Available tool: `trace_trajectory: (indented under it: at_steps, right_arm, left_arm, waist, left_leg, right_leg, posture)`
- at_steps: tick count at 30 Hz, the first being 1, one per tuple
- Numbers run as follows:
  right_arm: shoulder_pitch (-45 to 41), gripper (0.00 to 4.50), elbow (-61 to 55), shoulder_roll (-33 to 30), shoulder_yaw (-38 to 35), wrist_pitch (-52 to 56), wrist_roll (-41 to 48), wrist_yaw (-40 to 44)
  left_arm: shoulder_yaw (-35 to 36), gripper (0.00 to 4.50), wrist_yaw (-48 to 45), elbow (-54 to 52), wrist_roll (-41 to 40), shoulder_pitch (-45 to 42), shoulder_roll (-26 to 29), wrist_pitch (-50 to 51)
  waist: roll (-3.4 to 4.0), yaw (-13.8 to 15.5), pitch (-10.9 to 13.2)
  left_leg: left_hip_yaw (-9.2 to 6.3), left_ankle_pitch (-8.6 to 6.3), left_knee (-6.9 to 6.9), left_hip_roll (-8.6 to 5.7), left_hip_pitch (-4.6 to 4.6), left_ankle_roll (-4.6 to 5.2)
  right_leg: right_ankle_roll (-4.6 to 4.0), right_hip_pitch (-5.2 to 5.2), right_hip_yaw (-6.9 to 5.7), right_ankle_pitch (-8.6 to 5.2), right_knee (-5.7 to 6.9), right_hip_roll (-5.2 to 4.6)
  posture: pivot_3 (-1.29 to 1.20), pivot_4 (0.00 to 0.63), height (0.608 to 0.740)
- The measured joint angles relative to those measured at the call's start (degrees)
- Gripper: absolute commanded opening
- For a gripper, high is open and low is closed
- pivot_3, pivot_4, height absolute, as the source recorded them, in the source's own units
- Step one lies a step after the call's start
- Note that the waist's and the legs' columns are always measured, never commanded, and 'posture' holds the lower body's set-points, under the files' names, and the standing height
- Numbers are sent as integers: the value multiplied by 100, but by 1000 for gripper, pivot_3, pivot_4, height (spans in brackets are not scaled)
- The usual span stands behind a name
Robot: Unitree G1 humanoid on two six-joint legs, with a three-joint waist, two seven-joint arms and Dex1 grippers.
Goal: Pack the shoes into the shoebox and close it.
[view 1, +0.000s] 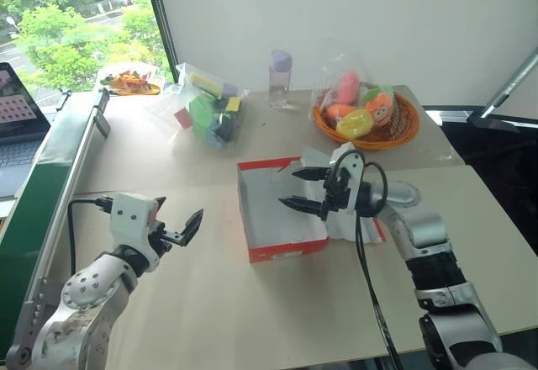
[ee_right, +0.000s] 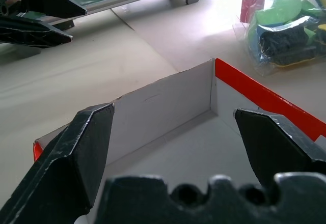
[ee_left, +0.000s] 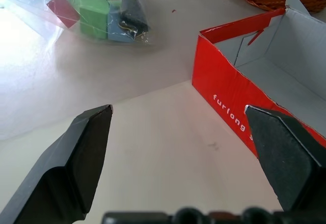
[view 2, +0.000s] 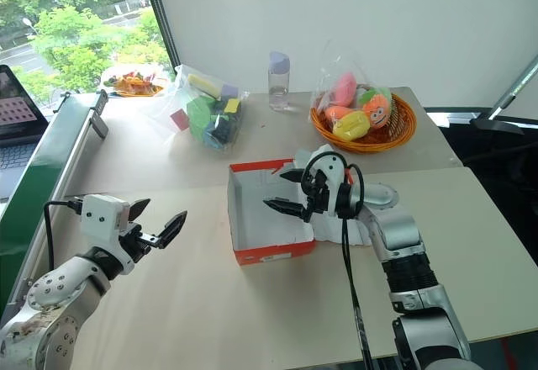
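Observation:
The shoebox stands open in the middle of the table, red-orange outside, white and empty inside. Its lid lies folded out flat to the right, under my right arm. My right gripper hovers over the right half of the box, open, pointing left with nothing between its fingers. My left gripper is open above the table, a hand's width left of the box, also holding nothing. The left wrist view shows the box's red side wall with white lettering. The shoes are out of view.
At the back stand an orange woven basket of colourful toys, a small bottle and a plastic bag of coloured blocks. A plate of food, a laptop and a green rail line the left side.

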Motion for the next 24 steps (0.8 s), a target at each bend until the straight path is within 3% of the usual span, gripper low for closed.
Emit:
trace_trajectory:
  at_steps: [14, 24]
  right_arm:
    - [-645, 4500, 684, 613, 41, -213, -25, -149]
    - [-1195, 4500, 1009, 1288, 264, -455, -23, -2]
  left_arm:
    - [1613, 4441, 1274, 526, 314, -520, -261, -3]
    - [1785, 4441, 1350, 520, 268, -273, -326, -2]
  waist:
    - [-4, -13, 2]
    - [-4, -6, 2]
  left_leg:
    - [-2, 0, 0, 1, -1, 0]
    - [-4, -1, 0, 3, -2, -2]
  right_leg:
    - [0, 0, -2, 2, 2, 1]
    - [-2, 0, -9, 2, 2, -2]
  posture:
    - [0, 150, 740]
    - [0, 150, 740]
